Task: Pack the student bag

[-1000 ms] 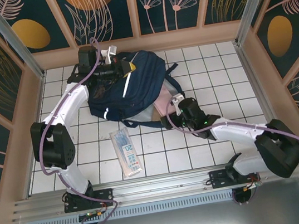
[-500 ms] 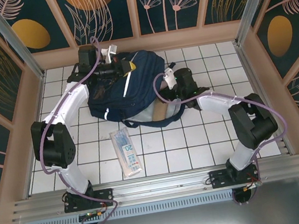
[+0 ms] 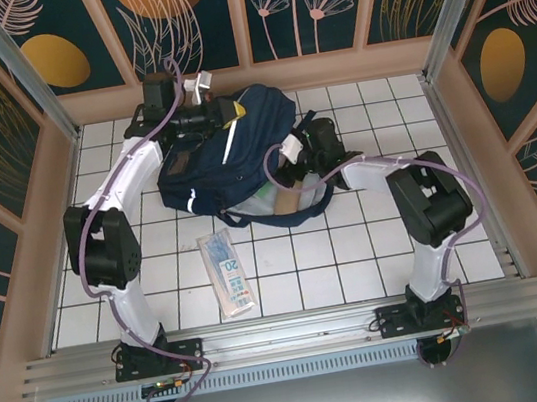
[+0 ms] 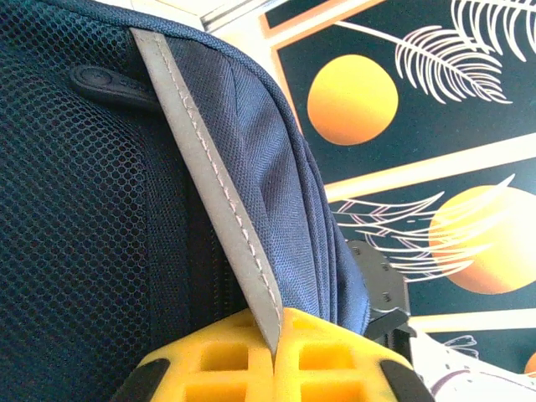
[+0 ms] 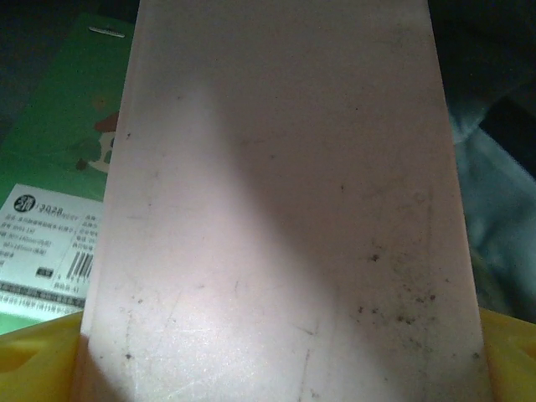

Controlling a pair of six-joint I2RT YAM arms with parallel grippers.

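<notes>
Left hand (image 4: 275, 356) is pinched shut on the bag's (image 3: 240, 145) white stripe (image 4: 209, 193) at the back of the counter (image 3: 375, 236). Right hand (image 3: 297, 148) has swung in from the side, holding a pink board (image 5: 285, 167) wide, now at the bag's mouth, so it looks ready to slide in

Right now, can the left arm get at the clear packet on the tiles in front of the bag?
Probably not yet: the left gripper is shut on the pale stripe of the student bag. The clear packet lies uncovered, so it could after letting go.
</notes>
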